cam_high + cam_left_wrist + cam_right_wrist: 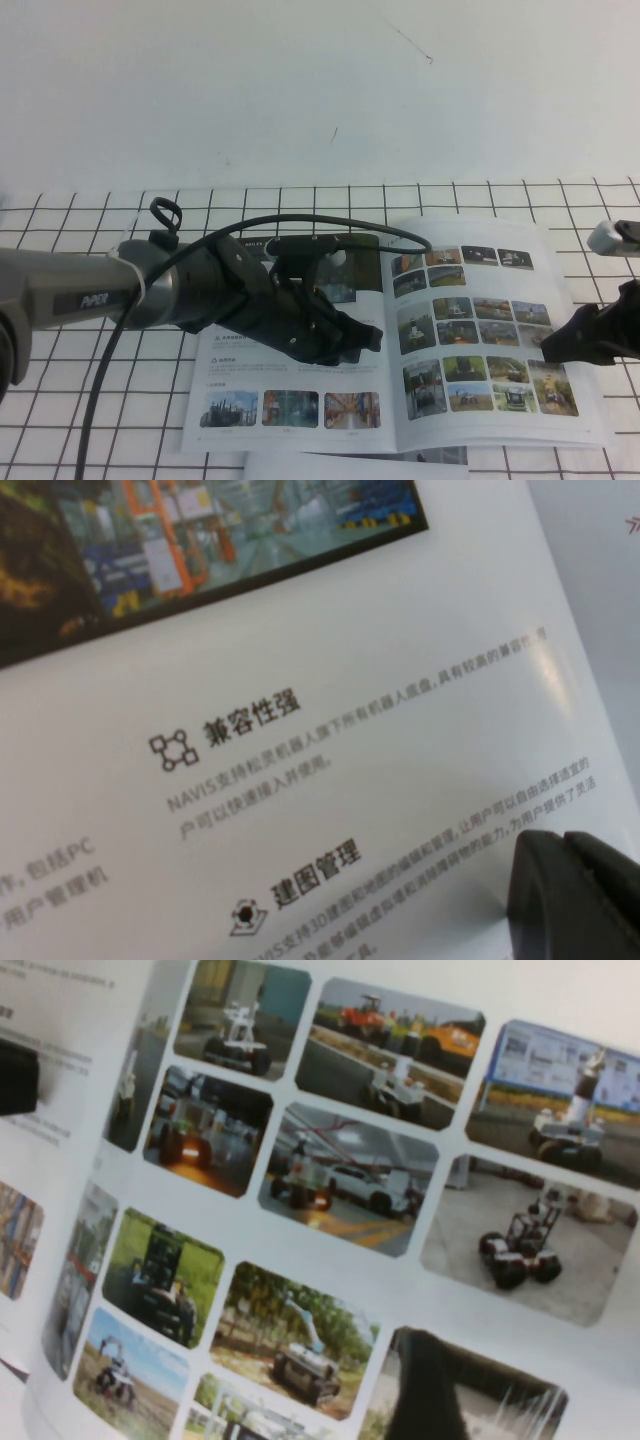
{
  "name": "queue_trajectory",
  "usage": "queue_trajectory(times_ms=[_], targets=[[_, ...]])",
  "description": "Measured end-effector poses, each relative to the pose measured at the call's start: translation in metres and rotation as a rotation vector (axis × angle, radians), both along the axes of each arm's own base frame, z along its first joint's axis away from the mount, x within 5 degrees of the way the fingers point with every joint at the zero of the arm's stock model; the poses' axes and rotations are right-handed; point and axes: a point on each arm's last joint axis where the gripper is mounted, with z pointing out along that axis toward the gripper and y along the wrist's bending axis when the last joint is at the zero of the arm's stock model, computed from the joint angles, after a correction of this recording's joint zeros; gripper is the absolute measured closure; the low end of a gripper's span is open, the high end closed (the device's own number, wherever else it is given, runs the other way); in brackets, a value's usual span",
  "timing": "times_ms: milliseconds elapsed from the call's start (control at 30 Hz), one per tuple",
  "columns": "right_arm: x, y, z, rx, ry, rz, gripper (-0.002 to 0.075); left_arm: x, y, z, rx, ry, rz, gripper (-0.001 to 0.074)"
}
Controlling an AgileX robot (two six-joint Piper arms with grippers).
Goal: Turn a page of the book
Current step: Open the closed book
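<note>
The book [232, 372] lies open on the grid-lined table. Its left sheet has a dark banner picture and text [330, 730]. The page [470, 330] with rows of small colour photos is on the right and also shows in the right wrist view [330, 1170]. My left gripper [362, 335] reaches across the left sheet to near the spine, fingers together, its tip [585, 890] resting on the text. My right gripper [553, 348] is at the page's outer right edge. One finger [425, 1390] lies on top of a photo; the other is hidden, seemingly under the sheet.
A second booklet [350, 466] shows a white edge and part of a dark picture under the book's near side. A grey part [615, 237] sits at the far right. A black cable [110, 370] loops from the left arm. The white wall stands behind the table.
</note>
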Motion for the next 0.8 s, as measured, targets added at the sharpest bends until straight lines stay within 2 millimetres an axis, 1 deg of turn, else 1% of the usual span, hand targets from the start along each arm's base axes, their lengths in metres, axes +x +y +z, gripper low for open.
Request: queue_trajectory(times_ms=[333,633,800], targets=[[0.005,0.001,-0.021,0.027,0.095,0.029,0.0268,0.0,0.0,0.0,-0.002,0.005,0.005,0.0738],[0.008,0.0,-0.018,0.001,0.128,0.028,0.0268,0.0,0.0,0.0,-0.009,0.015,0.015,0.0738],[0.011,-0.004,-0.016,-0.045,0.17,0.028,0.0268,0.0,0.0,0.0,-0.01,0.015,0.017,0.0738]])
